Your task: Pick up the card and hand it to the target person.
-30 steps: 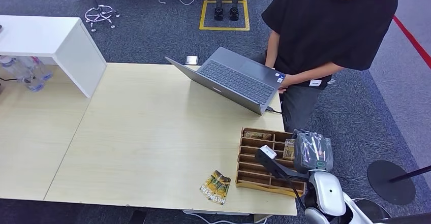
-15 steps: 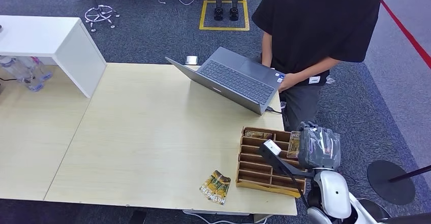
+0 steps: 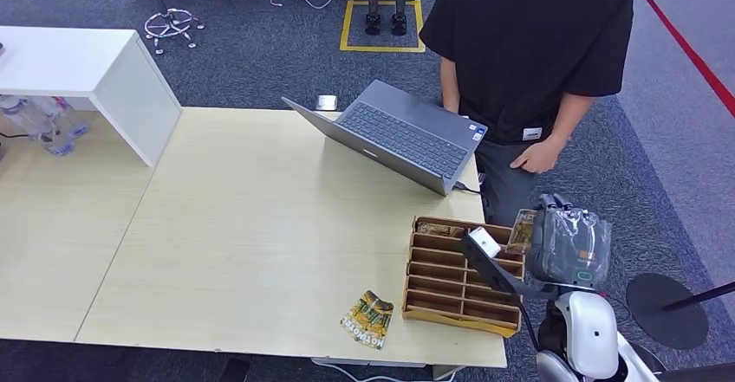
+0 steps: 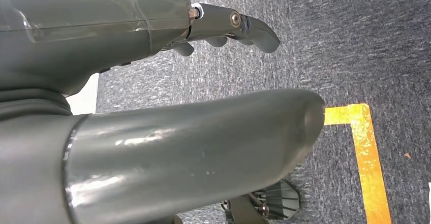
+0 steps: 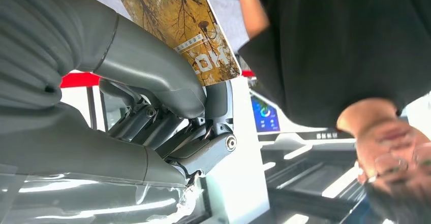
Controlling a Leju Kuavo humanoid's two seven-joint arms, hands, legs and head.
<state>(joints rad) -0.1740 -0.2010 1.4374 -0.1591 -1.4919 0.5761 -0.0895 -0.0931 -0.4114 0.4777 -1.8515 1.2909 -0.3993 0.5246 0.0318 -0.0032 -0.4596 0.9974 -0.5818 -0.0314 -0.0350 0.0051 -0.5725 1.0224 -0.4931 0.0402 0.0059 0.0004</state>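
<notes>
Gripping a yellow-and-brown printed card with an autumn-tree picture (image 5: 175, 23), the robot's grey right hand (image 3: 568, 243) pinches it between the thick grey thumb (image 5: 152, 74) and the darker fingers (image 5: 203, 155), which fold in tightly against the card's lower edge. From the head view the card (image 3: 521, 230) stands upright beside the hand, raised off the table just past the far right corner of the brown wooden slotted organiser tray (image 3: 464, 280), with a person in a black T-shirt (image 3: 533, 44) standing just beyond it. That person's hand (image 3: 539, 155) hangs loosely at the waist, near the card but apart from it. Another printed card of the same yellow-and-brown pattern (image 3: 367, 319) lies flat on the pale wooden table (image 3: 251, 243), just beside the tray's near left corner. An open grey laptop (image 3: 394, 135) sits on the table's far edge in front of the person. The robot's grey left hand (image 4: 167, 112) hangs over dark grey carpet (image 4: 315, 46) with a strip of yellow floor tape (image 4: 363, 153); its thumb and darker fingers (image 4: 244, 26) are spread apart, holding and touching nothing. A white box-shaped cabinet (image 3: 87, 74) stands at the table's far left.
</notes>
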